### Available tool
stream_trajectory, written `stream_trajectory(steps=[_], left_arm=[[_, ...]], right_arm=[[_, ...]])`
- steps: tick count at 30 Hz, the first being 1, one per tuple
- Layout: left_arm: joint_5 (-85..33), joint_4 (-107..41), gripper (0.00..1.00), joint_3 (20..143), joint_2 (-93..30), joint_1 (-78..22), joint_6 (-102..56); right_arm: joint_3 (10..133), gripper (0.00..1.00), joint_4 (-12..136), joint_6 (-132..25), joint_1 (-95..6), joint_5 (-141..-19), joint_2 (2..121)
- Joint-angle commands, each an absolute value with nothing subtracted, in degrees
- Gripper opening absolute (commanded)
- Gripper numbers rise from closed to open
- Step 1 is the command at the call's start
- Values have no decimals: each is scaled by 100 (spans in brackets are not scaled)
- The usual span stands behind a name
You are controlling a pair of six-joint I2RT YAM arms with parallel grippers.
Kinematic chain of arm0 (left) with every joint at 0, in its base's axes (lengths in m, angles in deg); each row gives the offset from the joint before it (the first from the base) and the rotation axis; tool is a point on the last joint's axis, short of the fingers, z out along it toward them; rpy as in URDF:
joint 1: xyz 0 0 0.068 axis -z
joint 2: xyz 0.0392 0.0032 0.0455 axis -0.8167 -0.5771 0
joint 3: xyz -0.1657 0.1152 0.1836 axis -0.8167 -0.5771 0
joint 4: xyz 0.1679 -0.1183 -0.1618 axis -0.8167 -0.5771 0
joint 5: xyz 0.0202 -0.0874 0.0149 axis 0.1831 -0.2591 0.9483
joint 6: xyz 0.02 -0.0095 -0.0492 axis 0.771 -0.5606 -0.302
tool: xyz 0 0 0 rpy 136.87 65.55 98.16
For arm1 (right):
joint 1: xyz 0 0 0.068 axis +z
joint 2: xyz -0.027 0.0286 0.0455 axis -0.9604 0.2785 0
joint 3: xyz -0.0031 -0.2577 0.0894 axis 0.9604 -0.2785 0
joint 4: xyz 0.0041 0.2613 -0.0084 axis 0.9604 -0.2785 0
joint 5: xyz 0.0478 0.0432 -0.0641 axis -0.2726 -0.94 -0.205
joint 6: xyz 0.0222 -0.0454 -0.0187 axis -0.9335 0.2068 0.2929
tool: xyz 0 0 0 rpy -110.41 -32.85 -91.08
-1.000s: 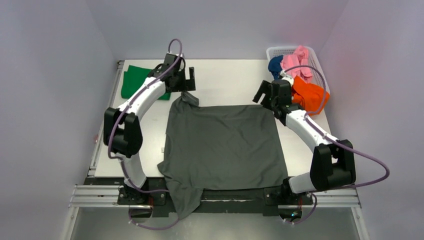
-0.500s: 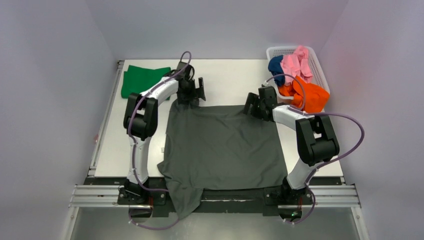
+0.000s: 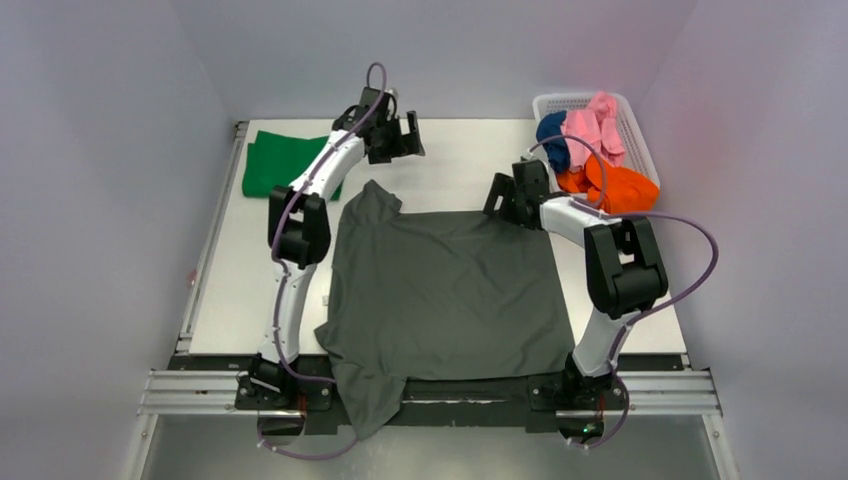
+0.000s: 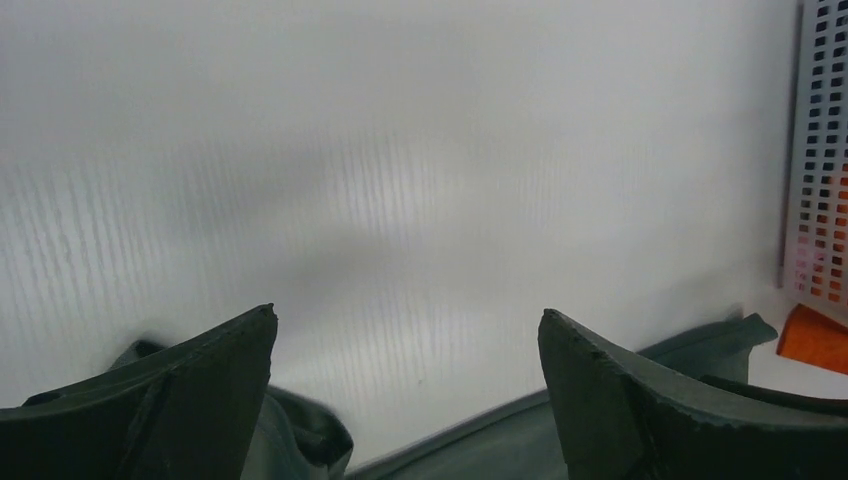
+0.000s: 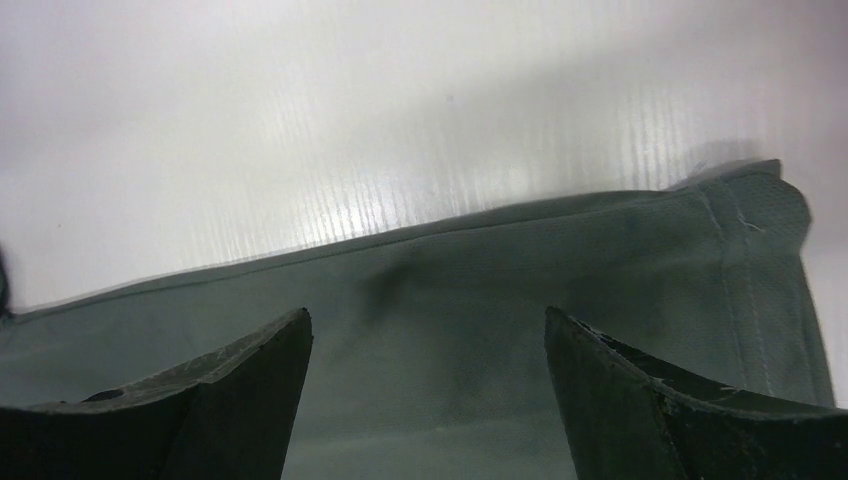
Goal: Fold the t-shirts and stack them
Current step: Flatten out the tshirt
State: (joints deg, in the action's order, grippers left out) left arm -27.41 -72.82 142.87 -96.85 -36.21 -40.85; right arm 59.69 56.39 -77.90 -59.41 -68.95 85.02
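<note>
A dark grey t-shirt point(image 3: 440, 290) lies spread flat on the white table, its near edge hanging over the front. One sleeve point(image 3: 375, 197) is bunched at its far left corner. My left gripper point(image 3: 402, 138) is open and empty, beyond that sleeve over bare table; its wrist view point(image 4: 407, 330) shows the grey shirt's edge point(image 4: 500, 440) below. My right gripper point(image 3: 502, 198) is open over the shirt's far right corner, and its wrist view point(image 5: 425, 325) shows the hem point(image 5: 600, 250). A folded green t-shirt point(image 3: 280, 160) lies far left. Pink point(image 3: 592, 125), navy point(image 3: 551, 130) and orange point(image 3: 622, 190) t-shirts are heaped at the basket.
A white lattice basket point(image 3: 560, 98) stands at the far right corner of the table; its wall shows in the left wrist view point(image 4: 820, 150). The table point(image 3: 455, 165) has walls behind and on both sides. My right arm reaches over the shirt's right edge; my left arm is over bare table left of the shirt.
My left gripper dipped to the shirt's far left sleeve, then drew back toward the far side; the sleeve now lies more bunched. My right gripper moved left onto the far right corner.
</note>
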Motion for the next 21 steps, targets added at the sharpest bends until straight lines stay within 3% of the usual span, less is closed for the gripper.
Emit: stream_trajectory(steps=[1, 6, 10, 15, 21], left_arm=[[-2413, -7352, 100, 12939, -8267, -3605, -4023], [-1847, -6324, 100, 9525, -5760, -3349, -4107], [-1186, -6534, 100, 7931, -4743, -2770, -4250], [-1138, -6577, 100, 6881, -4513, -2331, -4639], [-1090, -6617, 100, 7135, -5271, -2325, -4752]], right_arm=[[5887, 84, 5410, -7632, -5928, -6508, 7884], [5406, 84, 4944, -7667, -5574, -6189, 7361], [4925, 85, 4537, -7934, -5085, -5826, 7039], [4281, 85, 4462, -8336, -4848, -5816, 6699], [4118, 85, 4720, -8458, -4855, -6170, 7044]])
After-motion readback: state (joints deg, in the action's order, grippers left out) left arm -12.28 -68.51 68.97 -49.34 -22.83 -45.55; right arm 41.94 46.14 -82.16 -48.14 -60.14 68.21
